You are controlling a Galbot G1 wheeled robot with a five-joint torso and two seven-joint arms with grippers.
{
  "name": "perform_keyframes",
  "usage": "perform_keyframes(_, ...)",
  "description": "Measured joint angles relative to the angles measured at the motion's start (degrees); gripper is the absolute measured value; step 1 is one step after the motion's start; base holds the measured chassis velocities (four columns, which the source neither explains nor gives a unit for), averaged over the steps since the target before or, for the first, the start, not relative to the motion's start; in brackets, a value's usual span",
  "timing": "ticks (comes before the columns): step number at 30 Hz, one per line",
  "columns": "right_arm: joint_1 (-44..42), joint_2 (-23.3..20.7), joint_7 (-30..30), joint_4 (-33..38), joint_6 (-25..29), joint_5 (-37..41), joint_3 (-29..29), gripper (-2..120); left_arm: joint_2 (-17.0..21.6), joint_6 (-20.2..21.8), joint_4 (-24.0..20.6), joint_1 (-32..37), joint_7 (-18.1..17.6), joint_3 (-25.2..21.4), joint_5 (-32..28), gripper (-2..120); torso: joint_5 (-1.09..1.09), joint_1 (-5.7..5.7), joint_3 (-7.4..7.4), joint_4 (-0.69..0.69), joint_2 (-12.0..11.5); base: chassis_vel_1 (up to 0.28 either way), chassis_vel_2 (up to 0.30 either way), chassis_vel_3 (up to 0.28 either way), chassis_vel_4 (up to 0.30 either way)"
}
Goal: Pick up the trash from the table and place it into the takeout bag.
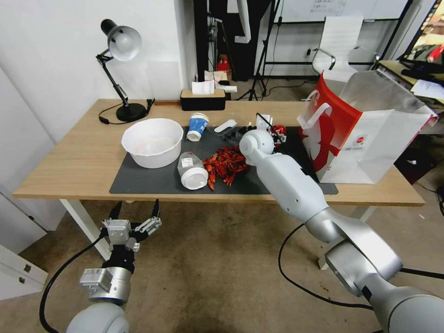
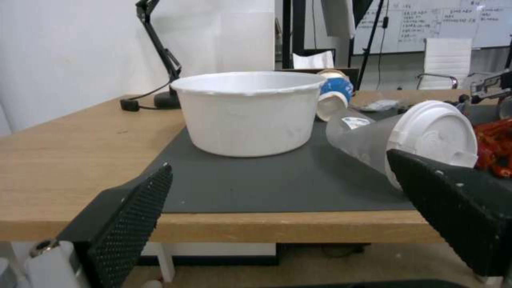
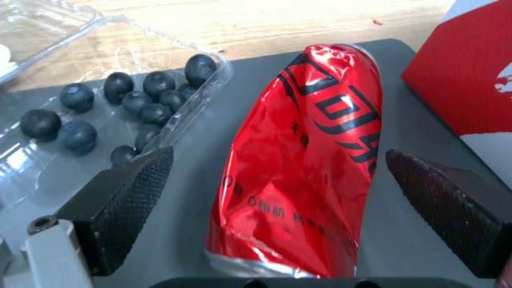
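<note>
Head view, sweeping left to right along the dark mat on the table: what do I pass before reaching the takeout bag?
white bowl → white-lidded clear cup lying on its side → pile of red crayfish shells → right gripper, jaws open → takeout bag.

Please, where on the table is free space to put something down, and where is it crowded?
Free: bare wood left of the white bowl, up to the lamp base; also the wood behind the mat, right of the tissue box. Crowded: the mat's middle, from the lidded cup to the takeout bag.
</note>
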Motion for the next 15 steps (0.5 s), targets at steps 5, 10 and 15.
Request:
perform_keyframes(5,0.2,0.4,0.0,-0.7,0.1,0.0,0.4,100,0.2,0.0,-0.1,0.0,0.0,0.0,-0.1,100,0.0,0.0,0.0,0.0,0.0,0.0,0.0,0.0,0.0)
perform_keyframes(10,0.1,0.6,0.2,-0.8,0.2,0.0,0.8,100,0.3,0.0,-0.1,0.0,0.0,-0.1,-0.2,100,0.0,0.0,0.0,0.0,0.0,0.0,0.0,0.0,0.0)
perform_keyframes(15,-0.3,0.4,0.6,-0.6,0.2,0.0,1.3,100,0.3,-0.1,-0.1,0.0,0.0,0.0,-0.2,100,0.0,0.0,0.0,0.0,0.0,0.0,0.0,0.0,0.0)
